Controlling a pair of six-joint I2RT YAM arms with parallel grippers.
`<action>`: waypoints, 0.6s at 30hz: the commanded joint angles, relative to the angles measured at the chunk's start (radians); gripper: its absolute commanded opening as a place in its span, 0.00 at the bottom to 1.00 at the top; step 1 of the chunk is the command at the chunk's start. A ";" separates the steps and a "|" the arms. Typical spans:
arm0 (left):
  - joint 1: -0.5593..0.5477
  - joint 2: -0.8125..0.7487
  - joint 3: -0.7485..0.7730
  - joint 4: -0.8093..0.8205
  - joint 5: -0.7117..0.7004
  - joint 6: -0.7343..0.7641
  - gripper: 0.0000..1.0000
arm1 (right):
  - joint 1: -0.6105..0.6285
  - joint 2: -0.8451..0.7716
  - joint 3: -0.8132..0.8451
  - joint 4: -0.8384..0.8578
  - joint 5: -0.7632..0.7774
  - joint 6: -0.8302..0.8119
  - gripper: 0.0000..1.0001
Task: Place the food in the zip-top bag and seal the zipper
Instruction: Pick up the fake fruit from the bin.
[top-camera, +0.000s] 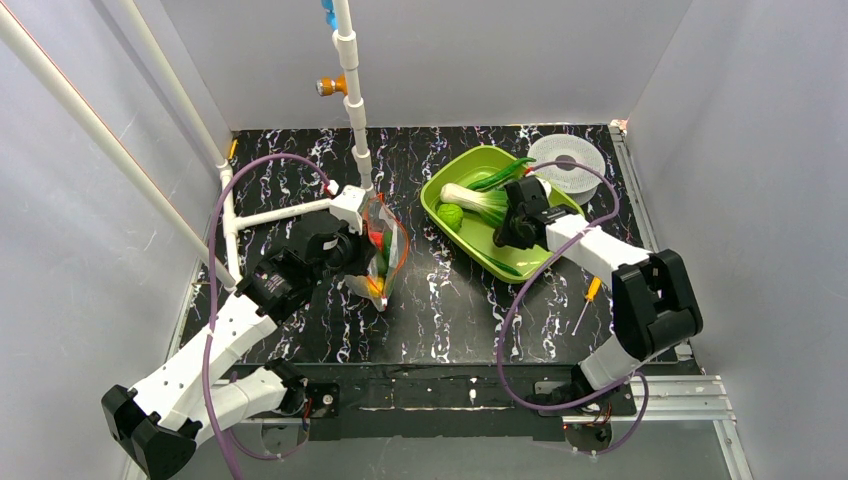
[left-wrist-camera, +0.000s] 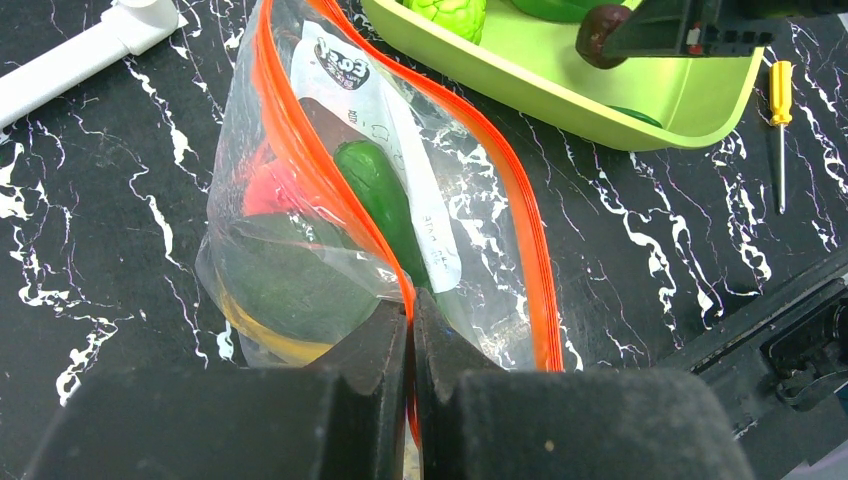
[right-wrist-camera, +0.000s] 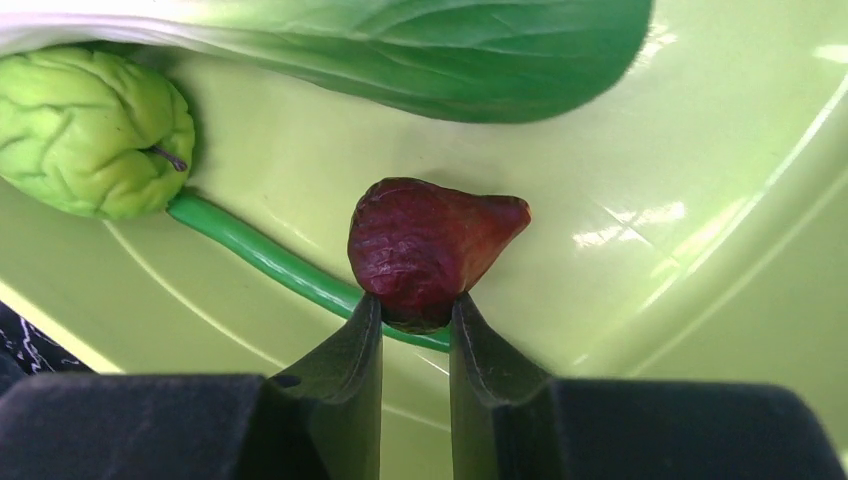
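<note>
We see the left gripper (left-wrist-camera: 411, 312) pinching the rim of the clear, crinkly plastic zip-top bag (top-camera: 386, 250), and the right gripper (right-wrist-camera: 415, 312) clamped on a dark red, wrinkled toy fruit (right-wrist-camera: 432, 245) in the lime-green plastic tray (right-wrist-camera: 700, 260).

The left jaws are fully closed on the red-orange zipper (left-wrist-camera: 520, 195) partway along one side of the bag's mouth. The strip on the other side stands apart from it, so the mouth gapes. From above, we read the bag's long axis as running near to far, left of the tray, with a green cucumber (left-wrist-camera: 385, 205) and red-orange pieces inside. The right jaws are narrowly parted, gripping the fruit's blunt end. Its pointed tip aims right in the wrist view, near the bok choy (right-wrist-camera: 450, 50) and the round green fruit (right-wrist-camera: 95, 135).
</note>
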 joint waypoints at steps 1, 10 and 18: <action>-0.002 -0.005 0.017 -0.004 0.000 -0.005 0.00 | -0.005 -0.141 -0.023 -0.015 0.068 -0.054 0.01; -0.002 -0.014 0.017 -0.006 -0.005 -0.003 0.00 | 0.005 -0.319 0.006 -0.007 -0.244 -0.037 0.01; -0.003 -0.025 0.017 -0.007 -0.014 -0.002 0.00 | 0.265 -0.371 0.116 0.069 -0.383 -0.078 0.01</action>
